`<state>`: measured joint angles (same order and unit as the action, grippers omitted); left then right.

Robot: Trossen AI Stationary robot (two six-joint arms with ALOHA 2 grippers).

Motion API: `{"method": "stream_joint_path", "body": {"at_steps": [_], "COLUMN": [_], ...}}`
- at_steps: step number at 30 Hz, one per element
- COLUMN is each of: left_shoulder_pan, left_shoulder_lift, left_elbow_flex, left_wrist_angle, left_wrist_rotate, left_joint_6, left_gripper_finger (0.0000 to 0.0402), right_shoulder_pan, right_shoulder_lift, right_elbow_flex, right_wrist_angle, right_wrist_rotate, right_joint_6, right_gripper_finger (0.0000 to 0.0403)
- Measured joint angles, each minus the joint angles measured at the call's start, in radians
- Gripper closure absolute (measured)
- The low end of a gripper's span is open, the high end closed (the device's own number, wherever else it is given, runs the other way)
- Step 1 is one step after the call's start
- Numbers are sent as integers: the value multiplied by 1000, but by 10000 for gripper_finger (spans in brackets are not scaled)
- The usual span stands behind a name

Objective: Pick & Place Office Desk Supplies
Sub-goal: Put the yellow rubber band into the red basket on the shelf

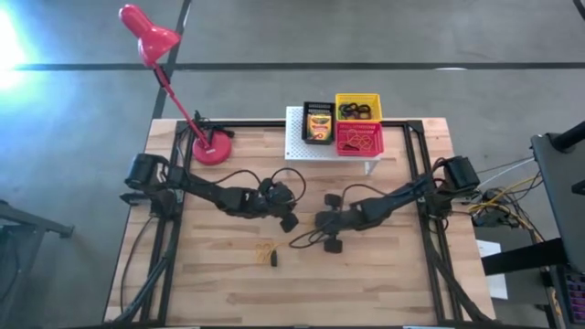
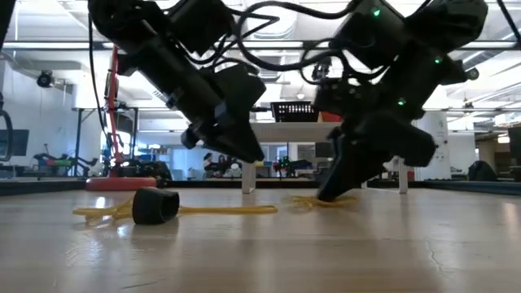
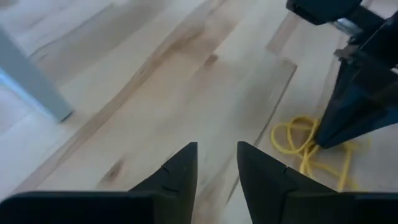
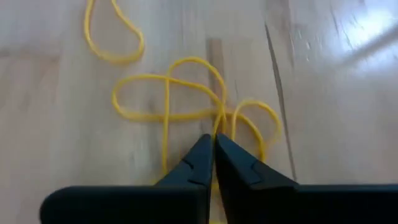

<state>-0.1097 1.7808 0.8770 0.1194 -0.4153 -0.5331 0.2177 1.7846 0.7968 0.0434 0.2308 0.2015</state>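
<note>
Bands (image 1: 264, 250) lie loose on the wood in the overhead view, a small black piece (image 1: 273, 260) just beside them. My right pincer (image 1: 326, 230) is down at the wood and my left pincer (image 1: 286, 219) hovers, both mid-table, the bands nearer the front edge. On the white stand (image 1: 294, 146) at the back, crayon boxes (image 1: 318, 127) fill the black bin (image 1: 305, 107), dark rings (image 1: 356, 111) sit in the yellow bin (image 1: 357, 97), and the red bin (image 1: 358, 139) holds what looks like more bands. So most sorting looks done, I judge; the bands and black piece remain.

Low view: the black piece (image 2: 155, 206) rests on a yellow band (image 2: 220, 210); my right pincer (image 2: 334, 194) touches down on a second yellow tangle (image 2: 317, 200).

Left wrist: my fingers (image 3: 180, 171) stand slightly apart over bare wood, holding nothing, with the tangle (image 3: 305, 146) under the other arm.

Right wrist: my pincer (image 4: 214, 149) is pressed together on a strand of the tangle (image 4: 186, 102), still flat on the table, not yet lifted.
</note>
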Motion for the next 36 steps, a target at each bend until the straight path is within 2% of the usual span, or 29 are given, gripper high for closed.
{"method": "stream_joint_path", "body": {"at_steps": [5, 16, 23, 30, 36], "left_shoulder_pan": [-1, -10, -14, -15, -15], "left_shoulder_lift": [-12, -7, -3, -3, -3], "left_elbow_flex": [-8, -19, -21, -21, -21], "left_wrist_angle": [12, 33, 49, 50, 50], "left_wrist_rotate": [-1, -19, -20, -31, -42], "left_joint_6": [1, 0, -18, -16, 4], "left_gripper_finger": [283, 283, 283, 283, 283], "right_shoulder_pan": [-1, 0, -29, -148, -349], "right_shoulder_lift": [-57, -482, -736, -870, -870], "right_elbow_flex": [-8, -27, 2, 125, 226], "right_wrist_angle": [4, -121, -161, -161, -166], "right_wrist_rotate": [5, 24, 205, 399, 427], "right_joint_6": [0, -85, -290, -487, -593], "right_gripper_finger": [394, 394, 394, 394, 394]}}
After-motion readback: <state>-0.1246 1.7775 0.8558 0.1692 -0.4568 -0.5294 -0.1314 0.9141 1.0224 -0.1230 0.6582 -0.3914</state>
